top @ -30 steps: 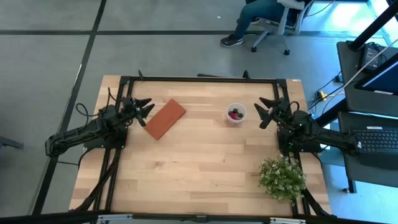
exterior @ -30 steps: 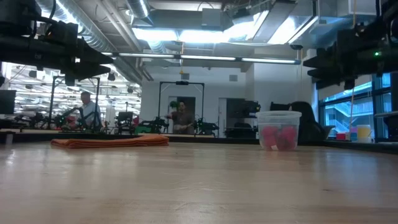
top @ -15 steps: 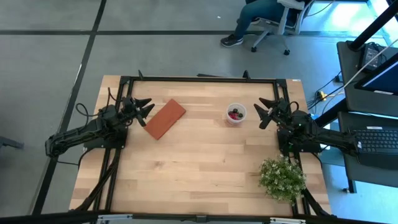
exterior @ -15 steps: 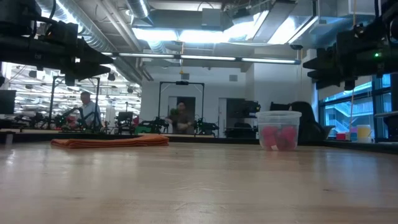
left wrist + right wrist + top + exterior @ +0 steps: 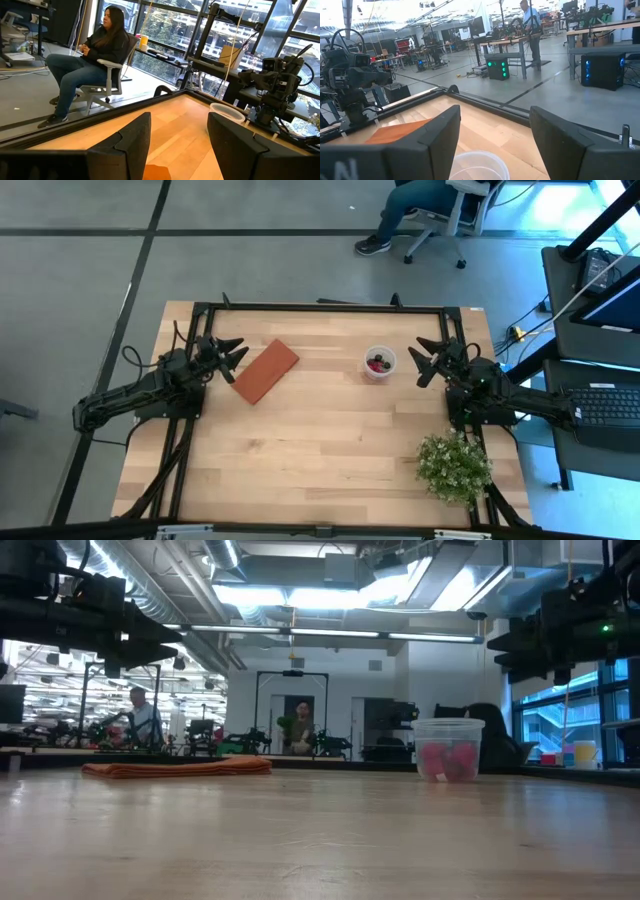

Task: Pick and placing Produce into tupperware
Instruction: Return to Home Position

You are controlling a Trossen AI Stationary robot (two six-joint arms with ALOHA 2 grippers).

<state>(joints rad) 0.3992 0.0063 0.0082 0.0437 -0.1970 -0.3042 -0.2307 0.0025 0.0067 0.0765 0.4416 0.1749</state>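
From above, the left fingers and right fingers are part open, holding nothing. The tupperware, produce inside, stands just ahead of the right fingers. Level with the counter, red produce shows through its wall.

In the low view, only the person standing far back in the room beyond the counter has moved, shifting slightly to the right of where they stood before.
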